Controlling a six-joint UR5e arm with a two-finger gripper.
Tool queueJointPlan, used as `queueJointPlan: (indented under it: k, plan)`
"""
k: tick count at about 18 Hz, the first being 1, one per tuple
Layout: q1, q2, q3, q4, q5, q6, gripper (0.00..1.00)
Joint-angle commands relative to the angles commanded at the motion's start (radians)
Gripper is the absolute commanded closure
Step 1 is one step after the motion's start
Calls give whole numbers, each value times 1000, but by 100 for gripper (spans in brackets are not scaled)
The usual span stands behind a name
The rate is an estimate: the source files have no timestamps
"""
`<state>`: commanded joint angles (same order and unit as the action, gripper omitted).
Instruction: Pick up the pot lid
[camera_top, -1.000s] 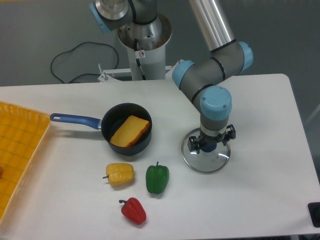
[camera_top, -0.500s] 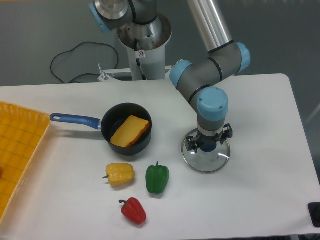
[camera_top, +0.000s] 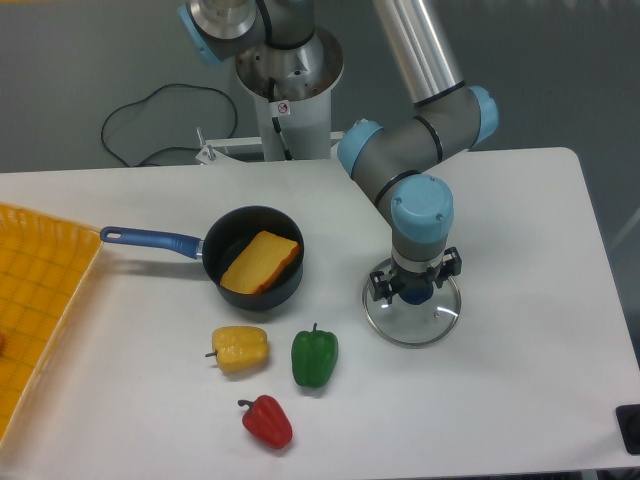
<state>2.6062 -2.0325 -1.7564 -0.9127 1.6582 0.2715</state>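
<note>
A clear glass pot lid (camera_top: 410, 328) with a metal rim and a dark blue knob (camera_top: 417, 293) lies flat on a white table (camera_top: 500, 410), knob up, in the fixed camera's view. It sits to the picture's right of a black pan (camera_top: 289, 286) and a green pepper (camera_top: 315, 358), apart from both. The gripper (camera_top: 417, 280) is poised low over the lid, its two fingers spread wide to either side of the knob, with nothing visibly in its grasp.

Compared with the frame a second earlier, the gripper has shifted slightly toward the picture's left, bringing the knob nearer the middle of the gap between its fingers. The lid appears in the same spot.

The gripper hides part of the lid's far side, and the top edge of the view cuts off the arm. Whether the fingertips touch the glass cannot be told.
</note>
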Motion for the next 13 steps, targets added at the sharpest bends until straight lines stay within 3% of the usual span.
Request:
queueJointPlan:
  k: [4, 8, 10, 11, 13]
  plan:
    - [-5, -3, 5, 0, 14, 2, 30]
    - [-6, -6, 11, 0, 17, 2, 36]
    - [-6, -8, 12, 0, 18, 2, 43]
    - [-6, -8, 12, -2, 18, 0, 51]
    - [-6, -9, 17, 0, 17, 2, 52]
